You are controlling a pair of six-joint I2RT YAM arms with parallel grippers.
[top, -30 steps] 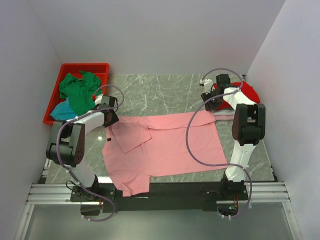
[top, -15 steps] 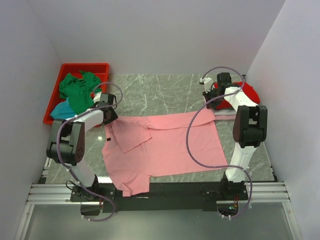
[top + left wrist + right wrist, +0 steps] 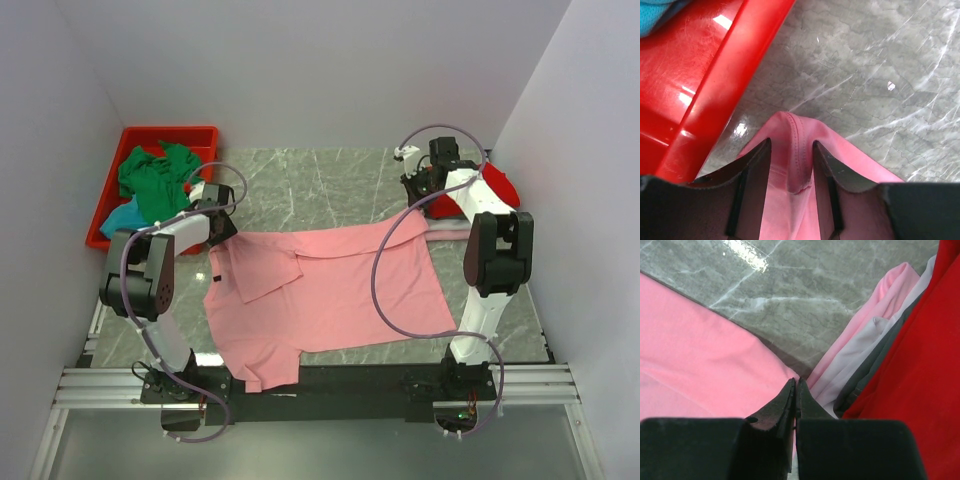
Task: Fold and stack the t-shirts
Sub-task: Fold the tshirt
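Note:
A salmon pink t-shirt (image 3: 330,285) lies spread on the marble table, with one sleeve folded in at the left. My left gripper (image 3: 215,222) is at its far left corner. In the left wrist view its jaws (image 3: 792,145) are nearly closed on a raised ridge of pink hem (image 3: 797,150). My right gripper (image 3: 418,192) holds the far right corner lifted. In the right wrist view it (image 3: 796,382) is shut on the pink cloth (image 3: 690,345). A green shirt (image 3: 155,180) and a teal shirt (image 3: 125,222) lie in the bin.
The red plastic bin (image 3: 150,135) stands at the far left, its wall close beside my left gripper (image 3: 700,85). A stack of folded shirts with a red one on top (image 3: 497,183) lies just right of my right gripper, with pale pink (image 3: 880,305) and grey layers under the red (image 3: 925,365).
My right gripper has moved away from me with the shirt's far right corner, pulling it up and out. My left gripper has shifted slightly to the right.

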